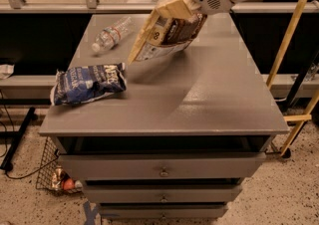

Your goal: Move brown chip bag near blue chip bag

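Brown chip bag (168, 34) in tool (185, 1) aloft

We count two chip bags: one brown bag (167, 32), held up over the far edge of the worktop (209, 94), and one blue bag (88, 83) by the left edge. We count one bottle (110, 34) near the far left corner. We count one gripper (185, 1), clamped on the brown bag's top.
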You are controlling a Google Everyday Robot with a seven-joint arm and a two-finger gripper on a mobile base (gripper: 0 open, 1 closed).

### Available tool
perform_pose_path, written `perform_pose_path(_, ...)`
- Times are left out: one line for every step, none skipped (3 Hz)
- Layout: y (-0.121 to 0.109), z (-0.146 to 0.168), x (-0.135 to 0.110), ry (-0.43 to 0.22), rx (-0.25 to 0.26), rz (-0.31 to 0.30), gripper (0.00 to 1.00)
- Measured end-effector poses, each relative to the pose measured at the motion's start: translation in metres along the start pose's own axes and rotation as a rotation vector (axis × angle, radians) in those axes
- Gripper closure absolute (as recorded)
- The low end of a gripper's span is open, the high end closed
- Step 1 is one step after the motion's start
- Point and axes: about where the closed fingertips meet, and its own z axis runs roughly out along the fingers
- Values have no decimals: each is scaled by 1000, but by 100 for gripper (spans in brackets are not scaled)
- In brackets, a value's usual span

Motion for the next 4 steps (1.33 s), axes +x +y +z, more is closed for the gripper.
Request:
perform_pose_path(0, 0, 0, 0, 0, 0, 100)
perform_pose_path(0, 0, 0, -11, 8, 14, 100)
perform_pose_path(16, 1, -5, -37, 13, 28, 100)
perform_pose_path(49, 12, -16, -53, -26, 33, 100)
